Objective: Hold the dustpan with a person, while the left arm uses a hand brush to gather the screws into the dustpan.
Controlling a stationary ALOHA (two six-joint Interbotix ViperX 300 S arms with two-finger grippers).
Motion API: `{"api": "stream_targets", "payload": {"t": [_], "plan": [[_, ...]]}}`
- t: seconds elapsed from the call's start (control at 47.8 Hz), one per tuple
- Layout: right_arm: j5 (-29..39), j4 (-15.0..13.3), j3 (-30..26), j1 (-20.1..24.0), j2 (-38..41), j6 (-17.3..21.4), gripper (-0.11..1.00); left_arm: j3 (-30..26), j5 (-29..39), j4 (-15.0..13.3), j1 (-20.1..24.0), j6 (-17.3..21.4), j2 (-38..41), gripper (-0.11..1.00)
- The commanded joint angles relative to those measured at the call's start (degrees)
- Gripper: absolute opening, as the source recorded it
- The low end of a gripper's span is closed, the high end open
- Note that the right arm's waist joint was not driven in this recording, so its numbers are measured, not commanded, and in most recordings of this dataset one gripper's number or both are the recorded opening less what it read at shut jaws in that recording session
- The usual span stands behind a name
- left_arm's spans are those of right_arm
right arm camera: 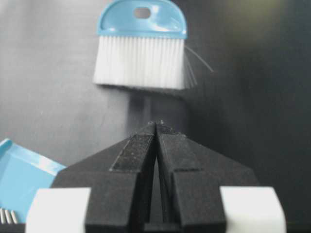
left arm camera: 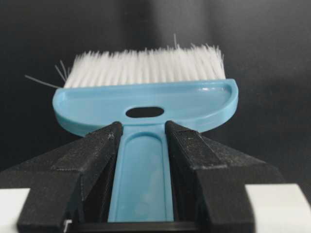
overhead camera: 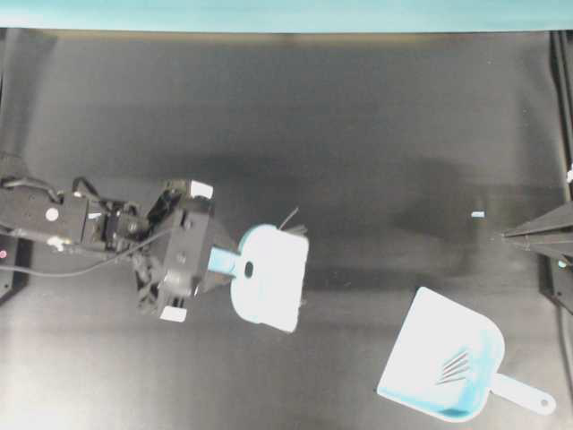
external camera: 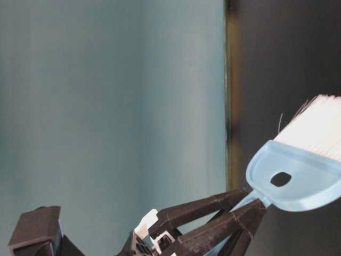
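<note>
The dustpan (overhead camera: 446,354) lies flat on the black table (overhead camera: 358,134) in the lower right of the overhead view, mouth toward the upper left, handle toward the lower right. The screws (overhead camera: 454,365) rest inside it, bunched near the back wall; in the right wrist view a few (right arm camera: 7,216) show at the bottom left corner on the dustpan's floor (right arm camera: 19,177).

The hand brush (overhead camera: 270,276) is well apart from the dustpan, left of centre, raised off the table with a shadow beneath it in the right wrist view. The left gripper (left arm camera: 142,130) is clamped on the brush's slim handle, one finger (left arm camera: 99,145) on each side, bristles (left arm camera: 146,65) pointing away from the arm (overhead camera: 98,228).

The right gripper (right arm camera: 156,127) sits at the right edge of the overhead view, fingers pressed together on nothing, its tip facing the brush (right arm camera: 141,46).

A small pale scrap (overhead camera: 477,214) lies on the table near the right gripper
</note>
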Motion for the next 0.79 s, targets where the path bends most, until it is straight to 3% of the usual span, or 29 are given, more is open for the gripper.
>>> {"api": "stream_targets", "payload": {"t": [0.0, 0.377, 0.565, 0.628, 0.774], "plan": [[-0.6, 0.1, -0.3, 0.0, 0.3, 0.2, -0.01, -0.3, -0.7, 0.2, -0.3, 0.2, 0.0, 0.31], [-0.6, 0.1, -0.4, 0.0, 0.3, 0.2, -0.01, 1.2, -0.6, 0.2, -1.1, -0.3, 0.7, 0.33], [-0.6, 0.0, -0.4, 0.0, 0.3, 0.1, -0.01, 2.3, -0.7, 0.2, -1.1, -0.4, 0.4, 0.76], [-0.6, 0.1, -0.3, 0.0, 0.3, 0.2, -0.01, 2.5, -0.7, 0.2, -1.2, -0.5, 0.4, 0.8], [-0.6, 0.1, -0.3, 0.0, 0.3, 0.2, -0.01, 2.6, -1.1, 0.2, -1.1, -0.5, -0.3, 0.8]]}}
